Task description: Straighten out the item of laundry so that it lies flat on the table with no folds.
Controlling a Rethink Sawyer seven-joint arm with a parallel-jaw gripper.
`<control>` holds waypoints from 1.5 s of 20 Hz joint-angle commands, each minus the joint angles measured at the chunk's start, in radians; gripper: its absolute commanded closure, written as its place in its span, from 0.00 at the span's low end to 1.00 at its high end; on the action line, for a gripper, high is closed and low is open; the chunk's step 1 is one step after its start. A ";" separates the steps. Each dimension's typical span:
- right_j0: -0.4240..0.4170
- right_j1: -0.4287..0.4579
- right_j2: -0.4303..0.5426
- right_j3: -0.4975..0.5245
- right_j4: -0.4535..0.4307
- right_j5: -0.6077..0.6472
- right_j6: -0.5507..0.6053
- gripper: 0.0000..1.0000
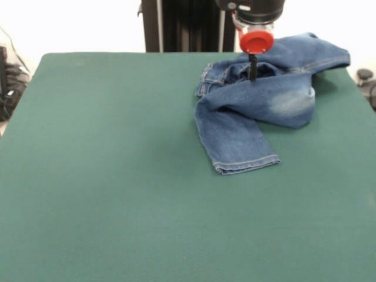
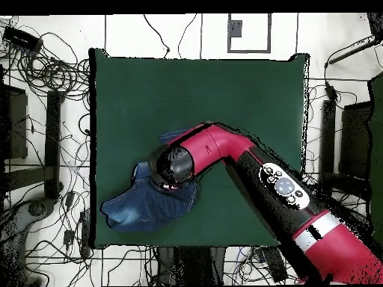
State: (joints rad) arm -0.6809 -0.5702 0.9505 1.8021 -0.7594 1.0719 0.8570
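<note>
While the jeans [image 1: 258, 111] lie crumpled and folded at the table's [image 1: 117, 176] far right in the front view, the end effector [image 1: 252, 73] reaches down onto their waistband; whether it is spread or pinching cloth cannot be told.

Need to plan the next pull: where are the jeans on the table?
Front view: the jeans lie crumpled at the table's far right, near the pedestal, under the gripper.

Front view: low camera across the table [image 1: 117, 194], facing the robot pedestal [image 1: 182, 26], fairly close. Overhead view: high, straight down, base at bottom, whole table [image 2: 224, 97] plus floor cables [image 2: 52, 67]. Both share the tabletop.
</note>
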 commanded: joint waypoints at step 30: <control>0.010 -0.002 -0.064 0.177 -0.092 0.092 -0.176 0.00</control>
State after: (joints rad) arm -0.6814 -0.6356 0.9336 1.9366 -0.7821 1.1461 0.8570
